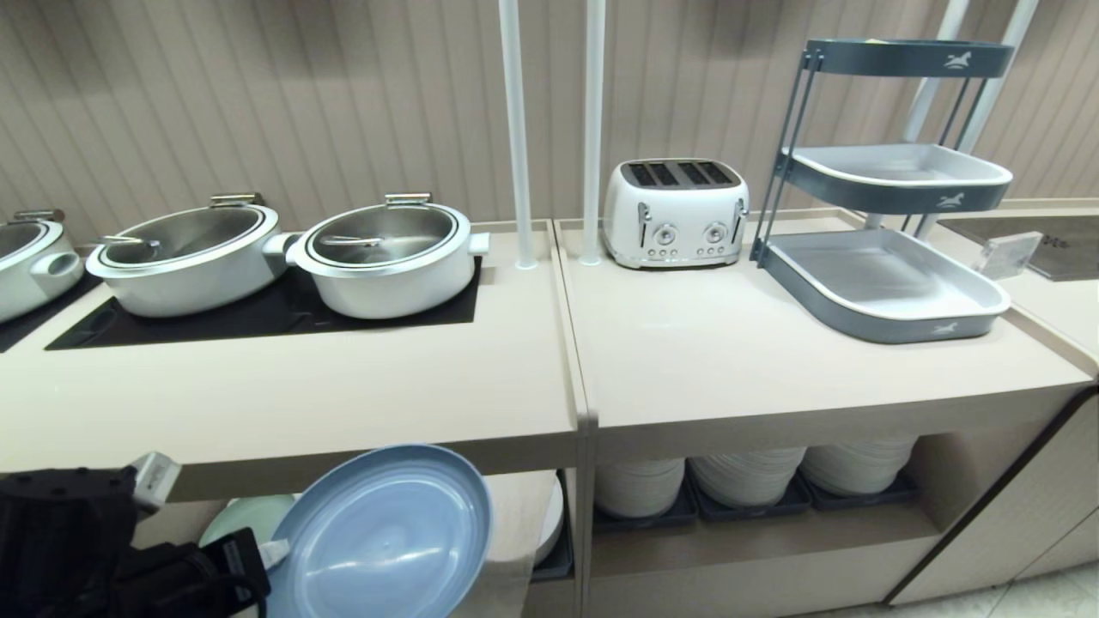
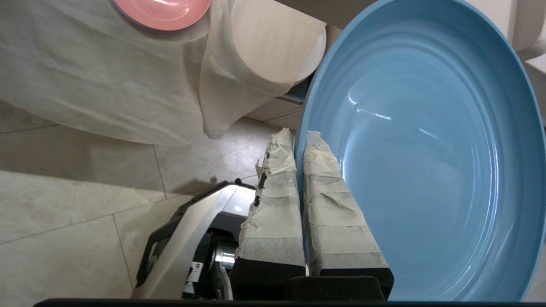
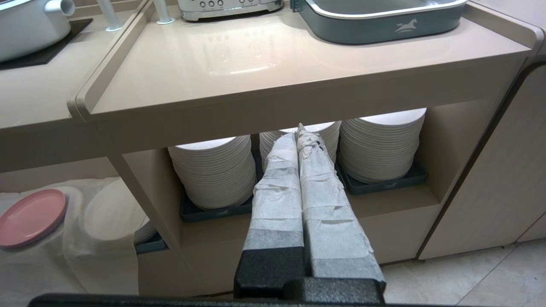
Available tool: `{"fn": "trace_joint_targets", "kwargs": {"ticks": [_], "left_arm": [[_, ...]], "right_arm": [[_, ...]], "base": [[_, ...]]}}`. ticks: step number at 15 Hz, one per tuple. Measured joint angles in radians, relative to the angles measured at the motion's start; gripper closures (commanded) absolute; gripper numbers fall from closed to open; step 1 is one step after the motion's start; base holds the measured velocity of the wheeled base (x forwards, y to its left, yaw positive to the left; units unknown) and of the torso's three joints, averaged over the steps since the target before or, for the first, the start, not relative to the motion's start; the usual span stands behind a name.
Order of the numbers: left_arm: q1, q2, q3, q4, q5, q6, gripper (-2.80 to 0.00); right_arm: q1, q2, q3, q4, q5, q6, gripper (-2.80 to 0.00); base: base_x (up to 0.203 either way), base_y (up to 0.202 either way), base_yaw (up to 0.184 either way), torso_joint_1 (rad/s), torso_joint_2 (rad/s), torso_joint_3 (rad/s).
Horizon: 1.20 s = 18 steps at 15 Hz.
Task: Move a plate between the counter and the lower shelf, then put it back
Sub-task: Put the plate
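- On my far left, three white lidded pots (image 1: 189, 257) sit on the black cooktop panel (image 1: 258, 319) set into the counter (image 1: 343, 386).
- Low on the left, my left gripper (image 2: 298, 140) has its taped fingers (image 2: 273, 200) pinched together on the rim of the light-blue plate (image 1: 386, 532); one finger lies inside the rim, the other outside.
- I see the plate tilted up on edge, its hollow face toward the head camera, held in the air in front of the counter's front edge and the lower shelf (image 1: 549, 515); it touches neither.
- Behind the plate, a mint-green plate (image 1: 245, 515) peeks out, and a white cloth (image 2: 128, 85) drapes down from the shelf with a pink plate (image 2: 162, 13) lying on it.
- Two white poles (image 1: 515, 129) rise from the back of the counter near the middle seam.
- Right of them stand a white toaster (image 1: 674, 210) and a grey three-tier tray rack (image 1: 893, 197).
- Under that section, white plate stacks (image 1: 747, 476) rest on dark trays.
- My right gripper (image 3: 298, 130) hangs in front of those stacks, fingers pressed together, holding nothing.
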Motion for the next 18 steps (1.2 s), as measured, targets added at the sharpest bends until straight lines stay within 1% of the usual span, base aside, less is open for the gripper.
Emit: {"fn": "trace_joint_targets", "kwargs": {"ticks": [12,14,18], "left_arm": [[0.0,-0.004,0.0,0.001,-0.003,-0.005,0.0],[0.0,-0.003,0.0,0.001,-0.004,-0.005,0.0],[0.0,-0.002,-0.001,0.001,-0.005,-0.005,0.0]], "right_arm": [[0.0,0.0,0.0,0.0,0.0,0.0,0.0],[0.002,0.0,0.0,0.0,0.0,0.0,0.0],[-0.001,0.0,0.0,0.0,0.0,0.0,0.0]], "base": [[0.0,0.0,0.0,0.0,0.0,0.0],[0.004,0.073,-0.011,0.004,0.0,0.004],[0.001,0.187,-0.001,0.003,0.0,0.005]]}}
